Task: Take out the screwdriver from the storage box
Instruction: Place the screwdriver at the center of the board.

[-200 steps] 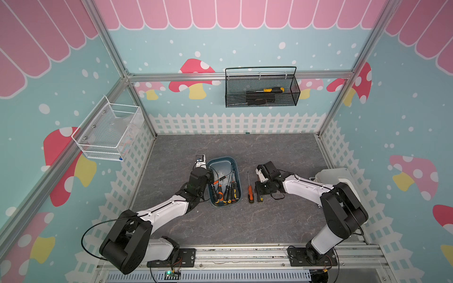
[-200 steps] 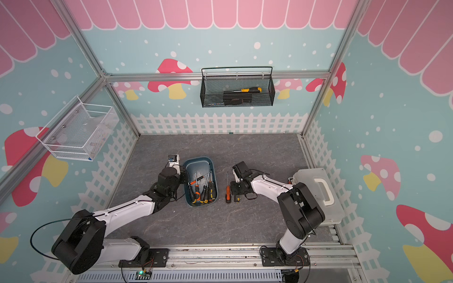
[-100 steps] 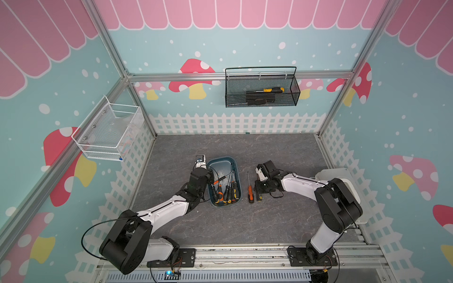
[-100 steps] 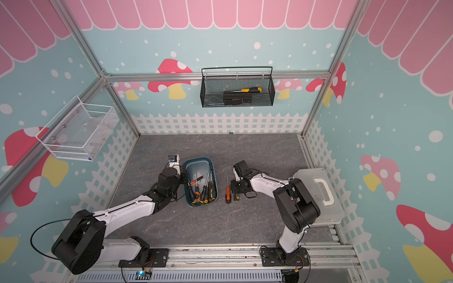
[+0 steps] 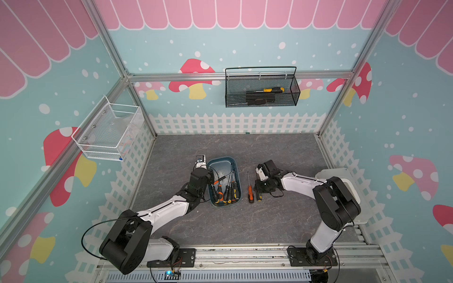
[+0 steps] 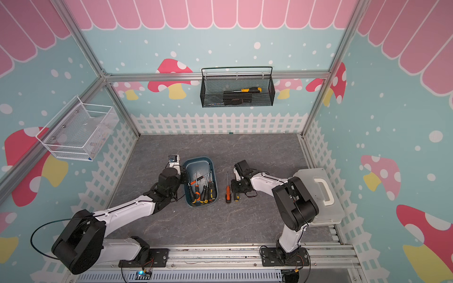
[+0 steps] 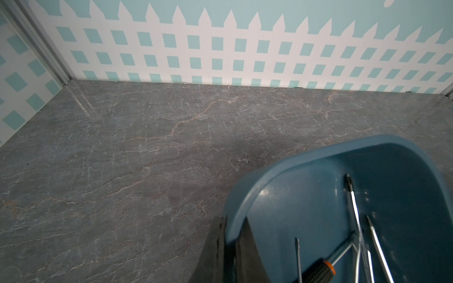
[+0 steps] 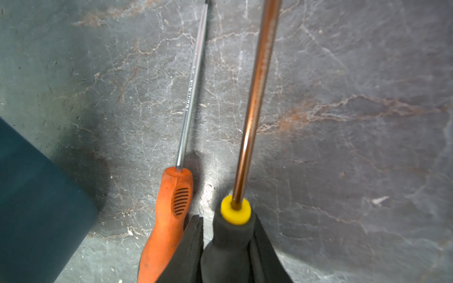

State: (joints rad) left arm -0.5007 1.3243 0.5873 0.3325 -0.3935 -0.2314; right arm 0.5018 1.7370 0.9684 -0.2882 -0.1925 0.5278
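The teal-blue storage box (image 5: 220, 158) (image 6: 199, 159) sits mid-table and holds several screwdrivers (image 5: 225, 190) with black-and-orange handles. My left gripper (image 5: 209, 172) (image 7: 232, 227) is shut on the box's left rim (image 7: 294, 156), one finger inside and one outside. To the right of the box, my right gripper (image 5: 259, 189) (image 8: 226, 235) is shut on the black handle of a screwdriver with a yellow collar (image 8: 235, 212) (image 6: 236, 196), held low over the table. Its coppery shaft points away from the gripper. An orange-and-black screwdriver (image 5: 249, 193) (image 8: 171, 208) lies on the table beside it.
A black wire basket (image 5: 261, 92) with a yellow-black screwdriver hangs on the back wall. A white mesh basket (image 5: 107, 132) hangs on the left wall. A translucent white case with a handle (image 6: 321, 193) stands at the right edge behind my right arm.
My right gripper, with the black-handled screwdriver in it, has shifted slightly left toward the orange screwdriver. The left arm and the box have not moved.
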